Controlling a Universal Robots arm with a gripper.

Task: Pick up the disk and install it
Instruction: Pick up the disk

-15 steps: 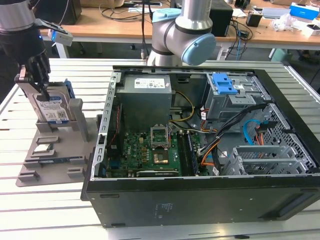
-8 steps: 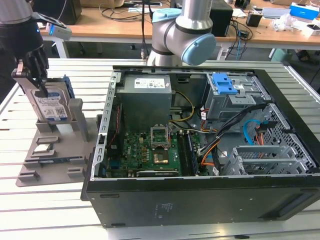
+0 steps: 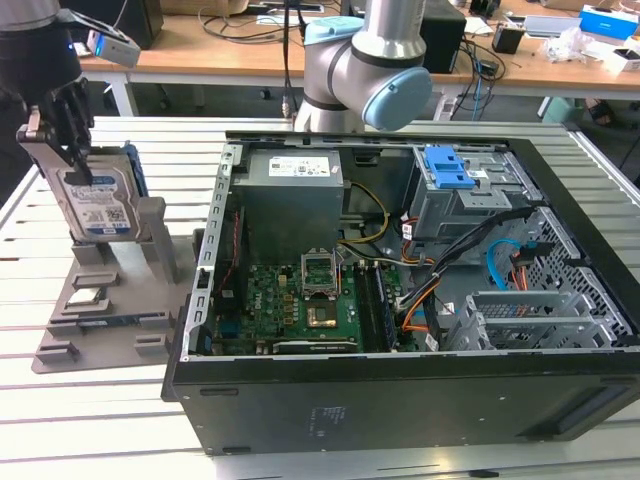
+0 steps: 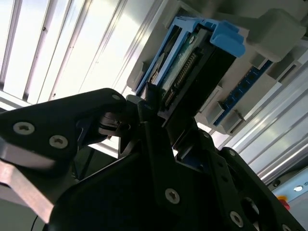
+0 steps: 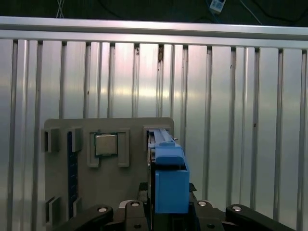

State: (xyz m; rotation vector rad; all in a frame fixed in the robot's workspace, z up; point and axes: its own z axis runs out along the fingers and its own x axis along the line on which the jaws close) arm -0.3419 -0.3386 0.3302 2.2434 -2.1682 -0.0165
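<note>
End effector (image 3: 60, 150) fingers clamped on upper edge of disk (image 3: 98, 205); disk upright, directly beneath end effector, lower edge at grey stand (image 3: 110, 300) on slatted surface (image 3: 120, 420).

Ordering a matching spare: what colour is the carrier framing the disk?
The disk has a bright blue carrier, clearest in the first wrist view.

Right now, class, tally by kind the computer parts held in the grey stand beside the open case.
disk: 1
square processor chip: 1
blue memory stick: 1
Total: 3
</note>
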